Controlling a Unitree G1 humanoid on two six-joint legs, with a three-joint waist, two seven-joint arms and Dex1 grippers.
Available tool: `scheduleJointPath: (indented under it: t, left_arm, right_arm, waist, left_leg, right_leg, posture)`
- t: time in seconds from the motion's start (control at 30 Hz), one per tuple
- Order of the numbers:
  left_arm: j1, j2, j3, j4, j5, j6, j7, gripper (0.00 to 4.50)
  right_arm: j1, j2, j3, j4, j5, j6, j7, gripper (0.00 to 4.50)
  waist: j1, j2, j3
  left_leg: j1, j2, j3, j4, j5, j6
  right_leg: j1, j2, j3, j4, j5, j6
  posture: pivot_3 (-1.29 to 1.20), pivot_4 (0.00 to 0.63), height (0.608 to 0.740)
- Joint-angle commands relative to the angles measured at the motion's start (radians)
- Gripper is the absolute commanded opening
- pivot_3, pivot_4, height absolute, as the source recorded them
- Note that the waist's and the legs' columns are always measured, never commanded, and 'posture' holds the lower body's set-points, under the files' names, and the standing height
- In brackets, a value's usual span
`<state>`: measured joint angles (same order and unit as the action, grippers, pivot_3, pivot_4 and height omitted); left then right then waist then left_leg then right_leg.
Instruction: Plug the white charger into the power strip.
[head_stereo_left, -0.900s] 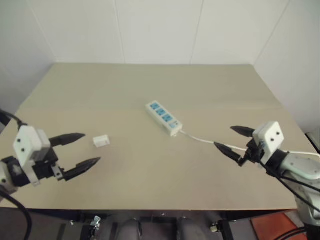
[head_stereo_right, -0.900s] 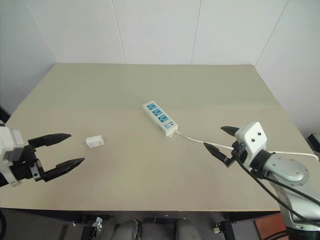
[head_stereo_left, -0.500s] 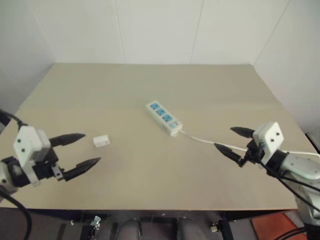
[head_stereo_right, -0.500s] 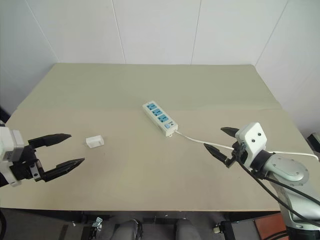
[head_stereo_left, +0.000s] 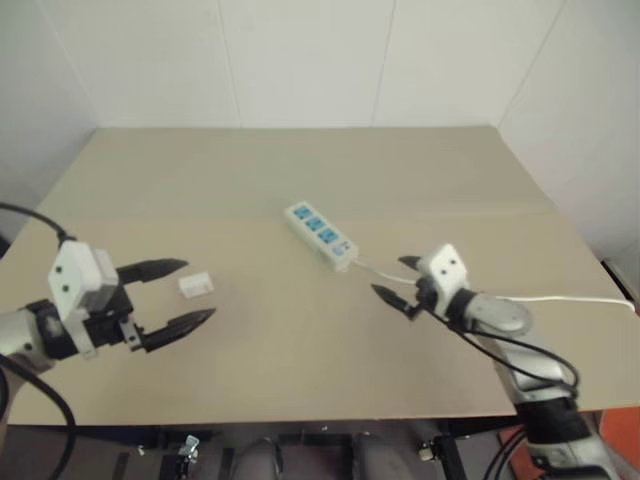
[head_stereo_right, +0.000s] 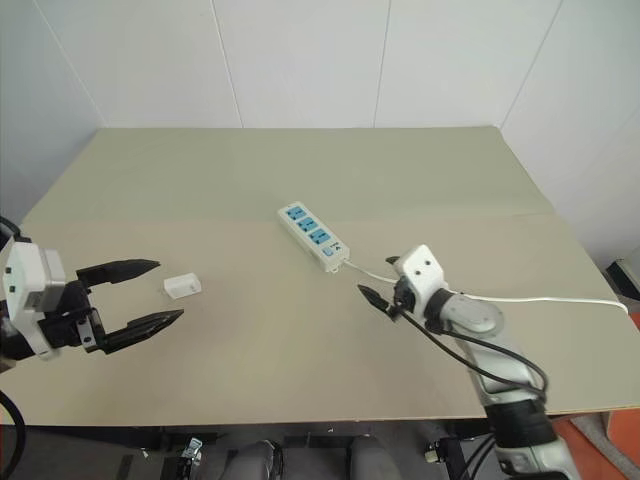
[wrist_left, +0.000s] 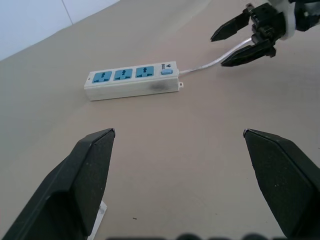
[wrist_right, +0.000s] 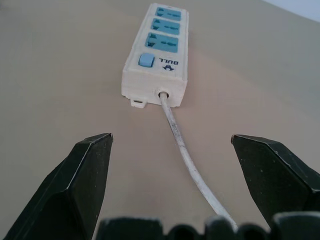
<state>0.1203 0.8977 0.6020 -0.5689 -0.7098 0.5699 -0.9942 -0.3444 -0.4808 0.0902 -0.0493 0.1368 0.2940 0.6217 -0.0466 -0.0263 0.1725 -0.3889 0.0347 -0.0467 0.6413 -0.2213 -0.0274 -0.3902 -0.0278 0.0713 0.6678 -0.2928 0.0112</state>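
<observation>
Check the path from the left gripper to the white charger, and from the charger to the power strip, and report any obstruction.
Nothing visible blocks either path. The left gripper, jaws open, sits just short of the white charger, with bare table between them. Between the charger and the power strip lies only bare tabletop. The right gripper hovers over the strip's cord, beyond its switch end.

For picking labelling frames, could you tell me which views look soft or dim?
Left eye view: dimmer and softer, the white charger lacks crisp edges. Right eye view: brighter, sharper. Right wrist view: power strip sharp, near black fingers slightly soft.

Head pair high over the table (head_stereo_right: 300, 330); wrist views low, sharing the power strip (wrist_left: 131, 80).
</observation>
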Motion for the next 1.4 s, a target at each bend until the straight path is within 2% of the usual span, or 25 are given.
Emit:
scheduleJointPath:
  t: [0.03, 0.17, 0.27, 0.57, 0.63, 0.67, 0.73, 0.97, 1.07, 1.4]
  left_arm:
    - [-0.013, 0.011, -0.001, -0.004, -0.006, -0.018, 0.003, 4.50]
    - [-0.019, 0.012, -0.008, -0.004, -0.006, -0.018, 0.005, 4.50]
    - [-0.017, 0.011, -0.006, -0.008, -0.007, -0.017, 0.007, 4.50]
    - [-0.006, 0.004, 0.001, -0.020, -0.011, -0.017, 0.016, 4.50]
    - [-0.005, 0.004, 0.002, -0.022, -0.013, -0.016, 0.017, 4.50]
    - [-0.007, 0.004, -0.001, -0.022, -0.014, -0.015, 0.018, 4.50]
    - [-0.008, 0.005, -0.004, -0.024, -0.015, -0.014, 0.019, 4.50]
    - [0.001, 0.008, 0.001, -0.032, -0.025, -0.006, 0.020, 4.50]
    - [-0.010, 0.013, -0.013, -0.023, -0.026, -0.006, 0.020, 4.50]
    - [-0.043, 0.023, -0.033, 0.001, -0.022, -0.008, 0.002, 4.50]
  right_arm:
    - [-0.094, 0.050, 0.045, 0.128, -0.072, -0.057, -0.049, 4.46]
    - [-0.200, 0.126, 0.054, 0.330, -0.097, -0.092, -0.077, 4.46]
    - [-0.242, 0.157, 0.062, 0.435, -0.101, -0.128, -0.049, 3.86]
    - [-0.235, 0.165, 0.067, 0.475, -0.115, -0.161, -0.011, 0.70]
    - [-0.217, 0.152, 0.070, 0.447, -0.119, -0.153, 0.007, 0.07]
    - [-0.203, 0.143, 0.073, 0.420, -0.118, -0.147, 0.023, 0.00]
    - [-0.159, 0.117, 0.075, 0.336, -0.109, -0.122, 0.051, 0.00]
    - [0.146, -0.014, 0.023, -0.121, 0.002, -0.007, 0.144, 0.00]
    - [0.226, -0.045, 0.011, -0.218, 0.039, 0.017, 0.157, 0.00]
    - [0.262, -0.055, -0.093, -0.280, 0.161, 0.064, 0.146, 3.53]
  waist:
    - [0.000, 0.000, 0.000]
    - [0.000, 0.000, 0.000]
    - [0.001, 0.000, 0.000]
    - [-0.002, 0.000, 0.000]
    - [-0.002, 0.000, 0.000]
    - [-0.002, 0.000, 0.000]
    - [0.001, 0.000, 0.000]
    - [0.005, 0.000, 0.000]
    - [0.003, -0.001, 0.000]
    - [0.002, -0.001, 0.000]
  left_leg:
    - [0.000, 0.000, 0.000, 0.000, 0.000, 0.000]
    - [0.000, 0.000, -0.001, 0.000, 0.000, 0.000]
    - [0.000, -0.001, -0.001, 0.000, 0.000, 0.000]
    - [0.003, -0.001, -0.001, 0.000, 0.000, 0.000]
    - [0.003, 0.000, -0.001, 0.000, 0.000, 0.000]
    - [0.003, 0.000, -0.001, 0.000, 0.000, 0.000]
    - [0.003, -0.001, -0.001, 0.000, 0.000, 0.000]
    - [0.001, -0.001, -0.004, 0.000, 0.000, 0.000]
    - [0.001, -0.001, -0.004, 0.000, 0.000, 0.000]
    - [0.002, -0.001, -0.003, 0.000, 0.000, 0.000]
  right_leg:
    - [0.000, 0.000, 0.000, 0.000, 0.000, 0.000]
    - [0.000, 0.000, 0.000, 0.001, 0.000, 0.000]
    - [0.000, -0.001, -0.001, 0.001, 0.000, 0.000]
    - [0.001, -0.001, -0.001, 0.005, 0.000, 0.000]
    - [0.001, 0.000, -0.001, 0.006, 0.000, 0.000]
    - [0.001, 0.000, -0.001, 0.006, 0.000, 0.000]
    - [0.001, -0.001, -0.001, 0.005, 0.000, 0.000]
    - [0.001, -0.001, -0.002, 0.004, 0.000, 0.000]
    - [0.001, -0.001, -0.002, 0.005, 0.000, 0.000]
    - [0.001, 0.000, -0.001, 0.005, 0.000, 0.000]
  posture:
    - [0.00, 0.150, 0.740]
    - [0.00, 0.150, 0.740]
    - [0.00, 0.150, 0.740]
    - [0.00, 0.150, 0.740]
    - [0.00, 0.150, 0.740]
    - [0.00, 0.150, 0.740]
    - [0.00, 0.150, 0.740]
    - [0.00, 0.150, 0.740]
    - [0.00, 0.150, 0.740]
    - [0.00, 0.150, 0.740]
